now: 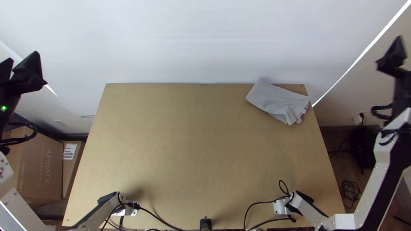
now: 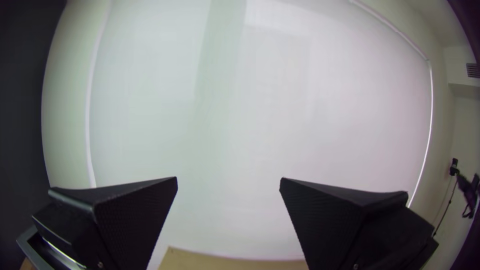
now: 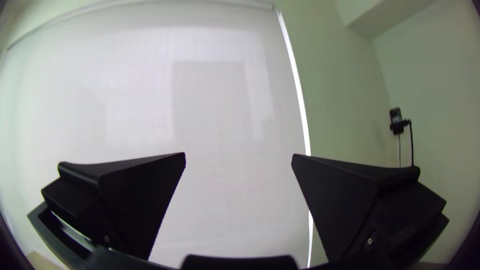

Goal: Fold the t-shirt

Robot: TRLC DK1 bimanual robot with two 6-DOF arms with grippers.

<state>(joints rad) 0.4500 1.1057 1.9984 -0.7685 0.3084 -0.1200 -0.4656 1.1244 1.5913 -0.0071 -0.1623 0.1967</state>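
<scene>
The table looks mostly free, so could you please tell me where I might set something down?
Bare wood on the table runs from its left edge across the middle to the grey cloth in the far right corner. The near edge is crowded by the left arm's base, the right arm's base and cables.

The light grey t-shirt [image 1: 278, 102] lies folded into a compact, slightly rumpled bundle at the table's far right corner, set askew, with loose, creased layers at its near right end.
</scene>
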